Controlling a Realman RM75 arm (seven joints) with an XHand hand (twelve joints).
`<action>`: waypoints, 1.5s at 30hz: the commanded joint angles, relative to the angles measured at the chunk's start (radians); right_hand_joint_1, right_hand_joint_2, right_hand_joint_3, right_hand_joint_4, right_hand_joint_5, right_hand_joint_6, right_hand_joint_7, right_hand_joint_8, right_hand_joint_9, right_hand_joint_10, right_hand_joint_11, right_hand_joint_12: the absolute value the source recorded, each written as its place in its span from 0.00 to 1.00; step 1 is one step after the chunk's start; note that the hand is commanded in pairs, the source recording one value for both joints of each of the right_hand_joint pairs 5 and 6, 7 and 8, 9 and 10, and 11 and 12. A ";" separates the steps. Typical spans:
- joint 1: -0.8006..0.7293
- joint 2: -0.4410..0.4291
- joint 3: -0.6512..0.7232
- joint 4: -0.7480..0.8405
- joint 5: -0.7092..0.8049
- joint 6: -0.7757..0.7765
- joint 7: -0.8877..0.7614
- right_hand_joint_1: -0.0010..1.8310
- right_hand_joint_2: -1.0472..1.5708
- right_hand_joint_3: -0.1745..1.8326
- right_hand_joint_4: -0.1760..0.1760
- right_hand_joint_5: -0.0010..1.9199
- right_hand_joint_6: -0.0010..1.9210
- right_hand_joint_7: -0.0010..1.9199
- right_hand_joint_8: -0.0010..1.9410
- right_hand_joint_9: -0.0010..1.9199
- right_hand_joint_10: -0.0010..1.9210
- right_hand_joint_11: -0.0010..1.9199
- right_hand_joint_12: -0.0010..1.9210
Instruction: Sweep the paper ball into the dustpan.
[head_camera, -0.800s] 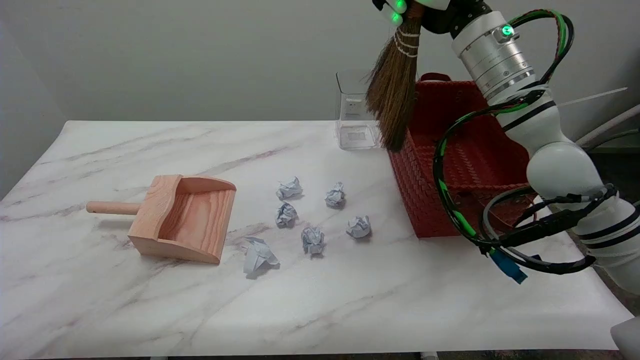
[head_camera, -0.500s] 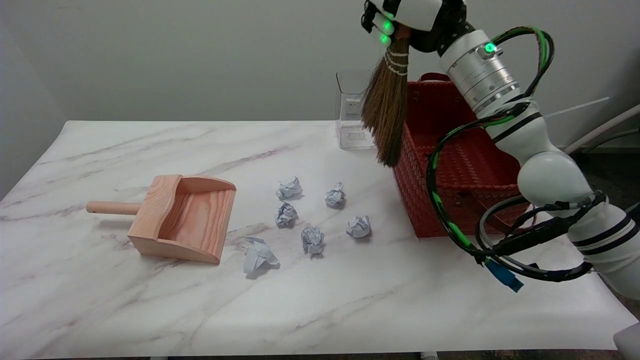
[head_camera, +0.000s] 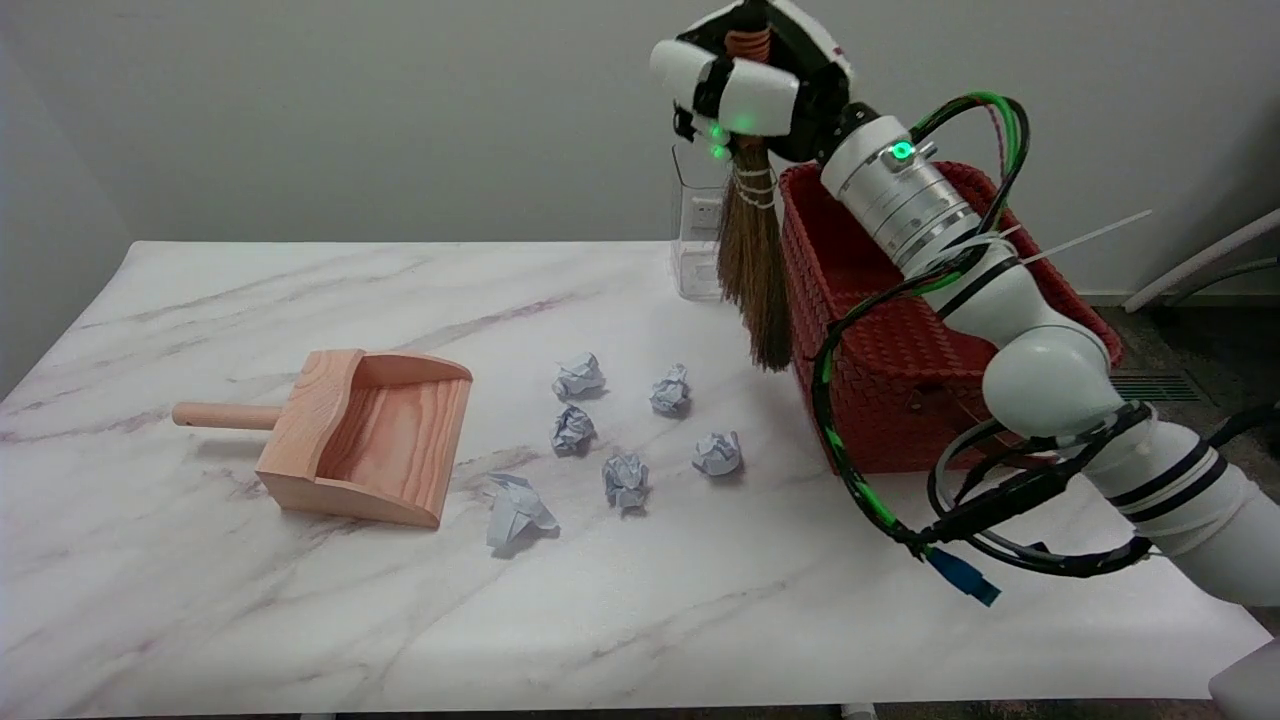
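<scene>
My right hand (head_camera: 752, 88) grips the handle of a small straw broom (head_camera: 756, 270), which hangs bristles-down in the air beside the red basket's left wall. Its tip is above the table, well right of and behind the paper. Several crumpled paper balls (head_camera: 626, 478) lie in a loose cluster mid-table; the nearest to the dustpan (head_camera: 516, 512) lies just off its open mouth. The wooden dustpan (head_camera: 370, 436) sits at the left, mouth facing right, handle pointing left.
A red woven basket (head_camera: 900, 340) stands at the right, close behind the broom and under my forearm. A clear plastic container (head_camera: 700, 240) stands at the back edge, just left of the bristles. Arm cables (head_camera: 900, 520) loop low over the table's right side.
My right hand has come down and to the left with the broom, from over the basket to beside its left wall. The paper balls and dustpan have not moved.
</scene>
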 joint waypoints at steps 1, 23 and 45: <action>-0.030 -0.090 -0.050 -0.059 -0.448 -0.070 -0.002 0.60 0.84 0.61 0.50 1.00 1.00 1.00 0.99 1.00 1.00 0.97 0.97; -0.012 -0.251 -0.060 -0.194 -0.532 -0.059 -0.002 0.60 0.85 0.60 0.50 1.00 1.00 1.00 0.99 1.00 1.00 0.96 0.96; -0.041 -0.236 -0.080 -0.255 -0.526 0.014 0.007 0.60 0.85 0.60 0.50 1.00 1.00 1.00 0.99 1.00 1.00 0.96 0.95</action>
